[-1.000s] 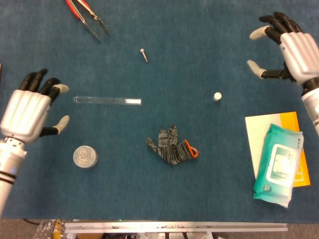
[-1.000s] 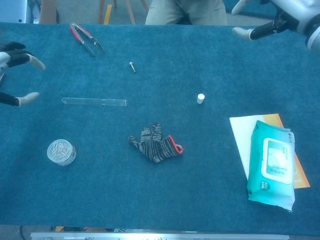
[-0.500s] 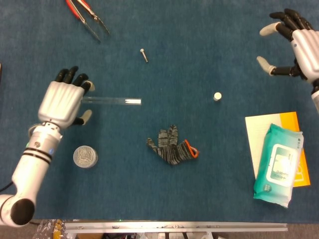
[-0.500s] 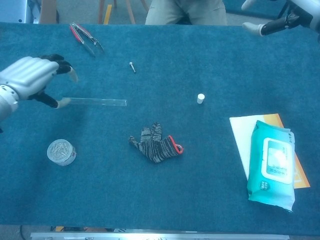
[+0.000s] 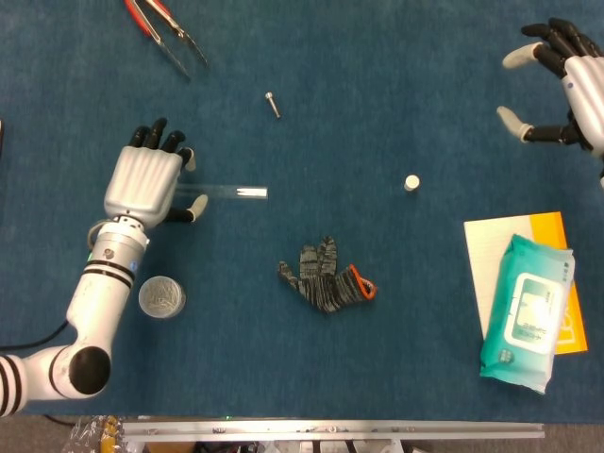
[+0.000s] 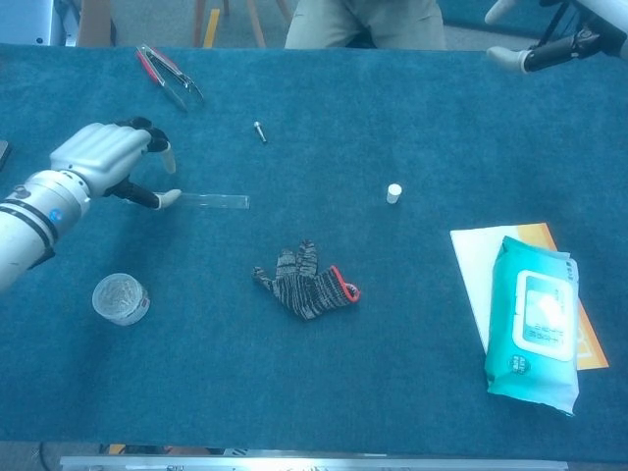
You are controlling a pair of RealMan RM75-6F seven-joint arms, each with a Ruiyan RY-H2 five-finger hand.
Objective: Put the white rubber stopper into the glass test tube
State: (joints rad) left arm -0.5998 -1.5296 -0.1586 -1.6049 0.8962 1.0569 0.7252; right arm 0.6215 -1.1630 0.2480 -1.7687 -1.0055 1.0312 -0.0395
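Observation:
The glass test tube (image 5: 231,192) lies flat on the blue cloth, pointing left to right, also seen in the chest view (image 6: 218,201). My left hand (image 5: 144,182) covers its left end. The fingers arch over the far side and the thumb (image 6: 166,197) sits on the near side, with a gap showing between them. The tube still rests on the table. The white rubber stopper (image 5: 411,182) stands alone right of centre (image 6: 393,193). My right hand (image 5: 569,87) hovers far off at the top right with fingers spread and nothing in it; the chest view shows only part of it (image 6: 546,45).
Red-handled tweezers (image 5: 166,34) and a small screw (image 5: 273,104) lie at the back. A grey knit glove (image 5: 327,276) sits mid-table. A round clear plastic tub lies near my left forearm. A teal wipes pack (image 5: 527,312) rests on a yellow-white sheet (image 5: 489,247) at right.
My left hand has swept right from the table's left edge onto the tube's left end. My right hand has drifted further right. Tube and stopper have not moved.

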